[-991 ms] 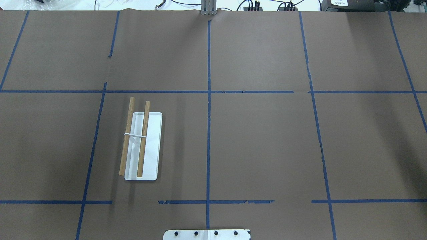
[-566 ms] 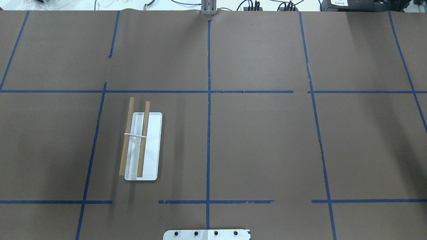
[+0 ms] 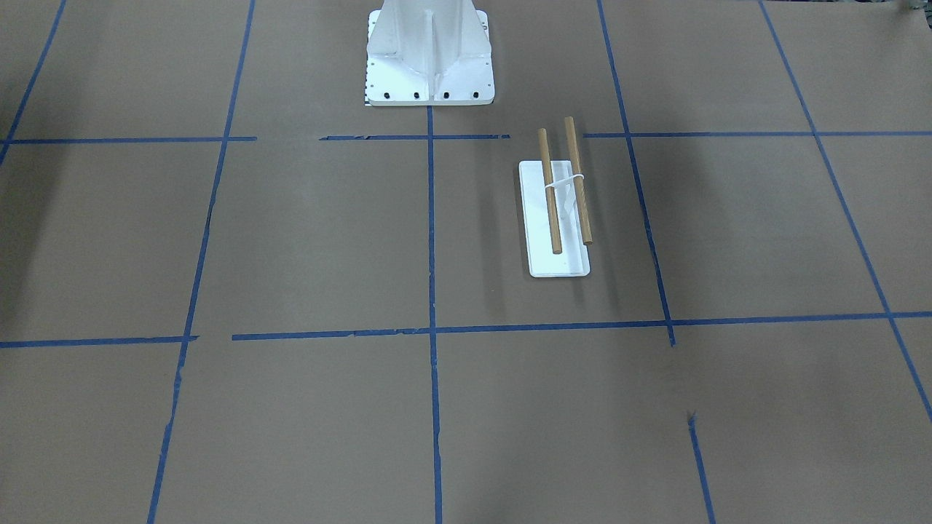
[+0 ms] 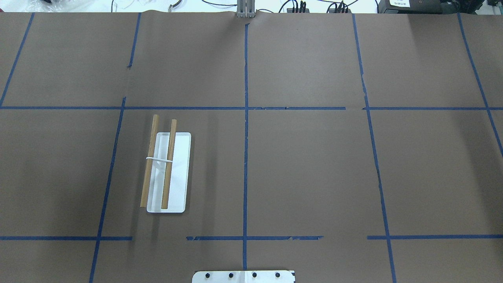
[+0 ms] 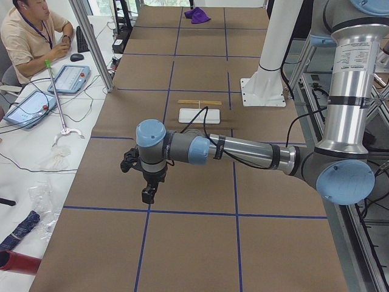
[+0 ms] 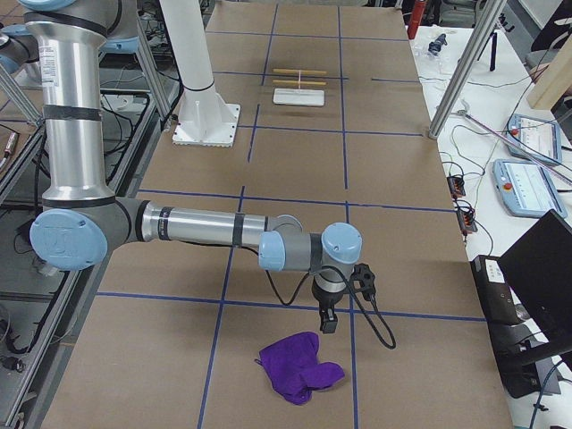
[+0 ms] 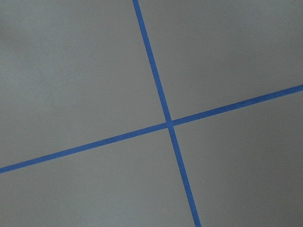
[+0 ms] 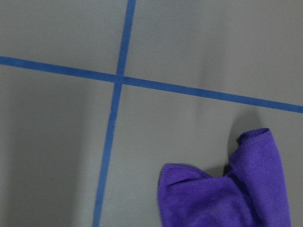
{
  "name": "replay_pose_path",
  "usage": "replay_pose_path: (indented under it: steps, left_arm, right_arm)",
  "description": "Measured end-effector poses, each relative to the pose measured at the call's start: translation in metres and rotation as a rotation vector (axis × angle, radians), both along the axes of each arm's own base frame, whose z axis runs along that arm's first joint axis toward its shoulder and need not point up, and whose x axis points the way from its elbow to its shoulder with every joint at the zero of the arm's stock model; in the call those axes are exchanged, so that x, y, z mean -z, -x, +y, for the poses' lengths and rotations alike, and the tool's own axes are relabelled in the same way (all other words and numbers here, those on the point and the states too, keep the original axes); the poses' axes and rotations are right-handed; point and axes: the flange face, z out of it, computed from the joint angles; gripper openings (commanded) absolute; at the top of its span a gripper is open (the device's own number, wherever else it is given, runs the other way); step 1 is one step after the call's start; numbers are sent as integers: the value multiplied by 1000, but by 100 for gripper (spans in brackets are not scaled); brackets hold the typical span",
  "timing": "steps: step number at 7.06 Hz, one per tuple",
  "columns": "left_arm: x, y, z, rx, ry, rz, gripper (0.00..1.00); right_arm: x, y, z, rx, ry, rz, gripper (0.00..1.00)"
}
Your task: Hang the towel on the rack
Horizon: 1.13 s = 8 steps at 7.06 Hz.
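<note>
Front-facing view: the rack (image 3: 564,218) stands on the brown-papered table (image 3: 291,240), at the picture's right, near the white pedestal (image 3: 429,58). The towel is not yet hung on its two dowels.

Overhead view: the rack sits left of the centre line of blue tape (image 4: 245,157), its dowels running away from the robot.

Left view: the left gripper (image 5: 148,193) hangs pointing down over the table's near end, well apart from the rack; whether its jaws are wide or narrow cannot be told. The towel (image 5: 197,14) lies crumpled at the far end.

Right view: the right gripper (image 6: 328,320) hangs near the towel's edge; its opening cannot be told either.

Left wrist view: a tape crossing on the paper.

Right wrist view: the bunched towel fills the lower right, near another crossing.
</note>
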Motion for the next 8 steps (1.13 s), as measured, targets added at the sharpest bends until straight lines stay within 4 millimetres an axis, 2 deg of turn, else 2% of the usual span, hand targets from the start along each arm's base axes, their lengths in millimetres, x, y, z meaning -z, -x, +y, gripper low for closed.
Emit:
replay_pose_path:
  steps: [1,2,3,4,5,8]
  left_arm:
    - [1,0,0,1,0,0,100]
    - [2,0,0,2,-3,0,100]
    - [6,0,-1,2,-10,1,100]
    - [10,0,-1,3,-17,1,100]
    - [12,0,0,4,-22,1,100]
    - [17,0,1,3,-28,12,100]
  right_arm:
    - [-44,-10,10,13,-1,5,85]
    - [-79,-20,24,22,5,5,84]
    - [-101,-29,36,28,16,3,74]
    - [-114,-36,45,27,25,2,34]
    - [-122,-40,52,21,38,1,0]
    - [-127,-42,57,16,48,-3,0]
